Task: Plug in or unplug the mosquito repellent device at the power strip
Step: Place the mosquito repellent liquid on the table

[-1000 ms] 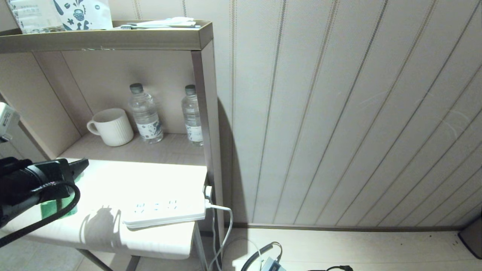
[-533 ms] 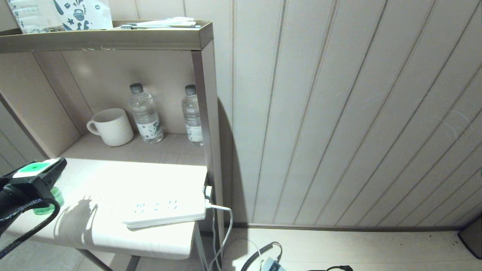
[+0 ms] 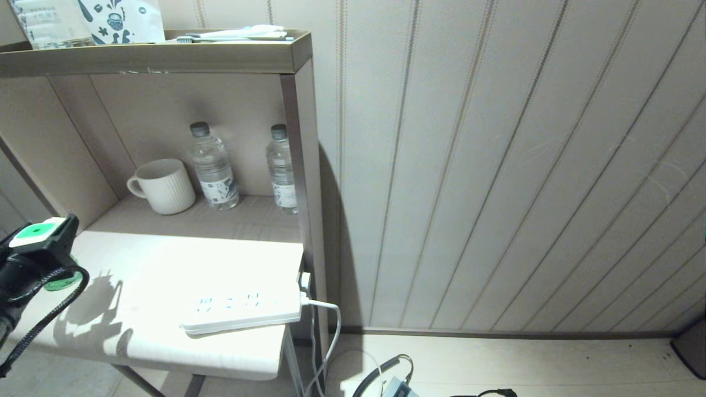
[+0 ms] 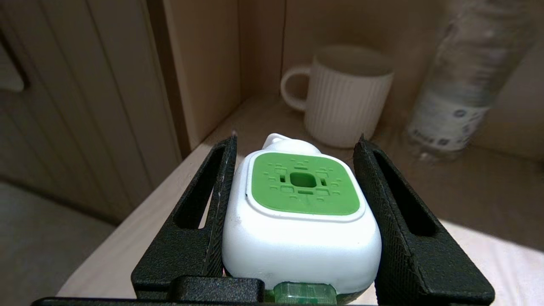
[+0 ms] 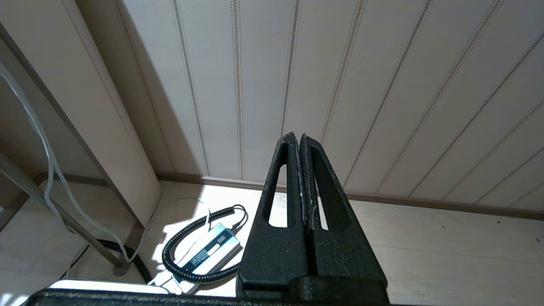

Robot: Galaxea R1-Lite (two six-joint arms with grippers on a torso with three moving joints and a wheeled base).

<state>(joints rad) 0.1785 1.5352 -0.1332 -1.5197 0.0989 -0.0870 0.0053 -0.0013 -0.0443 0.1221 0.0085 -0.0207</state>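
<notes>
At the far left edge of the white table point(image 3: 165, 342), the left gripper point(image 3: 39, 241) clamps the mosquito repellent device point(image 3: 34, 234) by its white-and-green head, one black finger point(image 4: 199, 221) pressed to each side. The device sits upright in the grip, its green square face up and its green bottle point(image 3: 62, 281) hanging below, just over the table's left corner. A black cable point(image 3: 49, 309) loops from the arm down past the table edge.

Further along the table, well apart from the device, the power strip point(image 3: 242, 311) lies flat at the front right corner, its row of pale sockets facing up and unoccupied. Its white cord point(image 3: 325, 331) leaves the right end and drops to the floor point(image 3: 551, 364).

Behind the table, on the wooden shelf point(image 3: 220, 220), a ribbed white mug point(image 3: 164, 186) stands at the left, with two clear water bottles point(image 3: 212, 165) to its right, the second one point(image 3: 281, 168) against the shelf's right post.

To the right of the table, a striped panelled wall point(image 3: 496, 165) fills the scene. Low beside the table's right side, the right gripper point(image 5: 302, 178) hangs over the floor with its fingers pressed together and nothing between them, above a coiled black cable and a small silver box point(image 5: 208, 248) lying near the table leg.
</notes>
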